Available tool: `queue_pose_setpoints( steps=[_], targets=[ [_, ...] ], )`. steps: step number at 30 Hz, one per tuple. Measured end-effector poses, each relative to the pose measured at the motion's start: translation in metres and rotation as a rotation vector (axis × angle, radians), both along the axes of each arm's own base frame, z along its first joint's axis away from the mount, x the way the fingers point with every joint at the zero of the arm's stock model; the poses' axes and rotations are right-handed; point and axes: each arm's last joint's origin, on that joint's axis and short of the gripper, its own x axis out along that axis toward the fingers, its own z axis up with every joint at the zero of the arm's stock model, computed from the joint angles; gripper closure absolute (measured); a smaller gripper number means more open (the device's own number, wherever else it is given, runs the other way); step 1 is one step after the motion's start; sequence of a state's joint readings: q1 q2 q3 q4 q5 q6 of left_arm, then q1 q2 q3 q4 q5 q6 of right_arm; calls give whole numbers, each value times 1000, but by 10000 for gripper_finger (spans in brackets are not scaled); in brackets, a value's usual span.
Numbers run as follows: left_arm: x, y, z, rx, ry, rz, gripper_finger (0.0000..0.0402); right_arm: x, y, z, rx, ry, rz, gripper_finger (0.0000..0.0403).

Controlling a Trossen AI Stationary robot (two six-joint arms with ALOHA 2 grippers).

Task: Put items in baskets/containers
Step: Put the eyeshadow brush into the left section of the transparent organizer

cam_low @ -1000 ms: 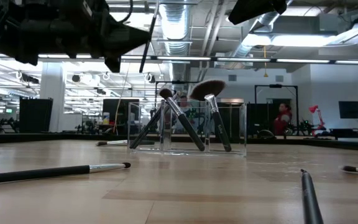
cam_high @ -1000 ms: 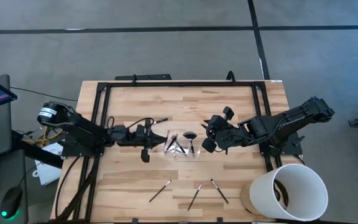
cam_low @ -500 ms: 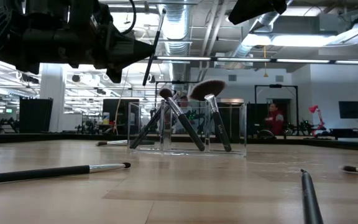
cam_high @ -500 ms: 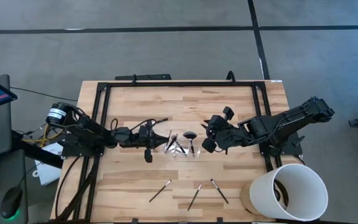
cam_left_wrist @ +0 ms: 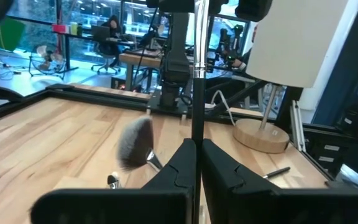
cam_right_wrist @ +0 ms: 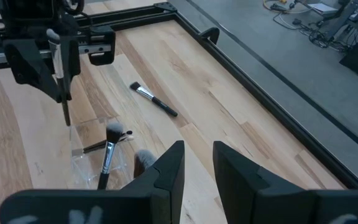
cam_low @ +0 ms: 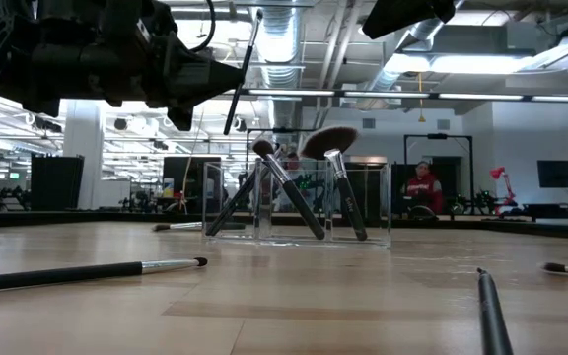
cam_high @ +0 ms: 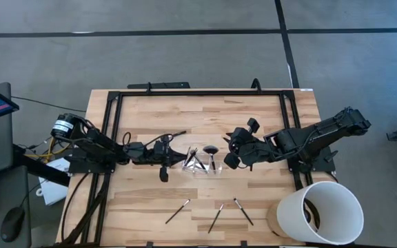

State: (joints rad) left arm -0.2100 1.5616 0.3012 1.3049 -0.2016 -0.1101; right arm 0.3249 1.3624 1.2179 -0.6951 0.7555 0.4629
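Note:
A clear tray (cam_high: 219,169) stands mid-table with several dark-handled brushes (cam_low: 294,202) leaning inside, one with a fan-shaped head (cam_low: 329,140). My left gripper (cam_high: 170,147), just left of the tray and above table height, is shut on one thin brush (cam_low: 245,69) that stands nearly upright. The brush's lower end (cam_right_wrist: 67,119) hangs over the tray's left end. My right gripper (cam_right_wrist: 197,165) hovers open, high up to the right of the tray, with nothing between its fingers. Other brushes (cam_high: 178,211) (cam_high: 216,217) (cam_high: 243,211) lie flat near the front edge. My left gripper pinches the brush's dark handle (cam_left_wrist: 195,132) at about mid-length between its two fingers. The fingers come level from the table's left and lie across the brush. The brush is lifted clear, nearly upright, its top leaning slightly toward the tray, its silvery part (cam_left_wrist: 197,37) above the fingers.
A large white-shaded lamp (cam_high: 319,210) stands at the front right corner. One more brush (cam_right_wrist: 154,99) lies on the table beyond the tray, toward the far edge. A black frame (cam_high: 198,92) borders the tabletop. People show in the room behind.
My left gripper, still shut on the brush, has edged toward the tray and sunk a little. The brush has kept its near-upright stand.

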Motion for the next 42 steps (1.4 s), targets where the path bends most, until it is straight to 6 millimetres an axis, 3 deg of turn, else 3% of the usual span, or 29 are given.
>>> queue_pose_setpoints(
  steps=[17, 26, 30, 42],
  targets=[
    [0, -1, -1, 0, 12, -2, 391, 10, 1, 11, -79, -77, 82, 326],
    [5, 10, -22, -9, 106, 79, 391, 21, -5, 25, -16, -265, 35, 326],
    [6, 11, -24, -8, 109, 80, 391, 21, -5, 25, 3, -269, 40, 326],
    [6, 9, -24, -9, 106, 69, 391, 53, 4, -14, -1, -163, 69, 326]
  ],
)
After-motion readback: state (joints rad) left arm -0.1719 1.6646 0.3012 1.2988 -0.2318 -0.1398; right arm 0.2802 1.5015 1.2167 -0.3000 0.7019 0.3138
